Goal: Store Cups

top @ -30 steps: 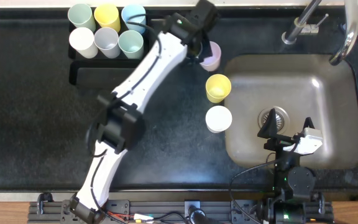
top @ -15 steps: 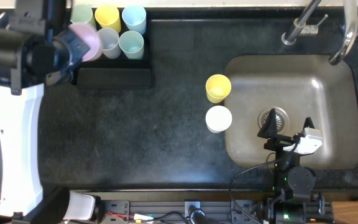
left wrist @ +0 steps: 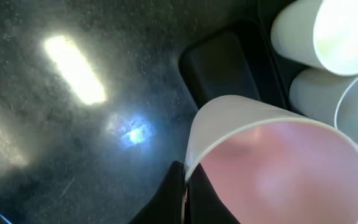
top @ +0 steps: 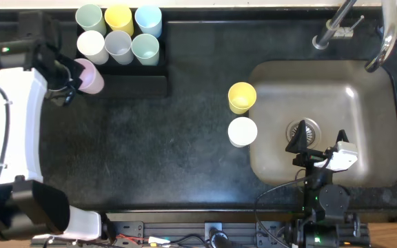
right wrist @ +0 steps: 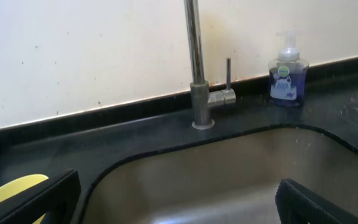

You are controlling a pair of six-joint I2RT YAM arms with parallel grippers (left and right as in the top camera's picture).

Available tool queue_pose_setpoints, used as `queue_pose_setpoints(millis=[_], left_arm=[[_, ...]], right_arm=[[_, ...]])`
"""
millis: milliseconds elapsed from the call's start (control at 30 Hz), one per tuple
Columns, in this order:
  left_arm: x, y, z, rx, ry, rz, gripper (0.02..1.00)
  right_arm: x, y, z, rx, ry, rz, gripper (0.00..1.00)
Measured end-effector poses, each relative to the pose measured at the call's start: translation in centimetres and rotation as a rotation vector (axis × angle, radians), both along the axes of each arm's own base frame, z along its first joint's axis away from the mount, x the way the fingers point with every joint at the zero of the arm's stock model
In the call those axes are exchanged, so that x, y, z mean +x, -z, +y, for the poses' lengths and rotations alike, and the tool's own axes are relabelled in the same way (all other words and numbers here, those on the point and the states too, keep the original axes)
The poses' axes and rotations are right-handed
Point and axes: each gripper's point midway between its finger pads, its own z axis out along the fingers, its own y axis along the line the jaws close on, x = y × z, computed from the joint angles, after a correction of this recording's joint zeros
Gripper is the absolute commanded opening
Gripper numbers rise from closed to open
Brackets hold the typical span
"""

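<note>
Our left gripper (top: 66,69) is clamped on the rim of the pink cup (top: 88,74), held tilted just beside the rack (top: 126,86); our right gripper (top: 320,139) rests spread over the sink (top: 364,89); the cup could clip racked cups (top: 118,45) or slip from its thin pinch; we count six racked, one pink, plus one yellow cup (top: 242,96) and one white cup (top: 242,131) on the counter.

A dark speckled countertop (top: 185,151) holds a steel sink (top: 360,93) with a faucet (right wrist: 194,56), backed by a cream wall (right wrist: 92,43).
</note>
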Motion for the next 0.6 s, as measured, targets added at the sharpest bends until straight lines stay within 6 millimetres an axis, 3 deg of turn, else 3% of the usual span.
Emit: queue_pose_setpoints(millis=[267,600], left_arm=[[1.0,0.1,0.5,-0.003,-0.019,-0.032,0.036],[2.6,2.6,0.8,-0.007,-0.022,-0.003,0.036]], right_arm=[[0.0,0.0,0.0,0.0,0.0,0.0,0.996],[0.0,0.0,0.0,0.001,0.0,-0.001,0.996]])
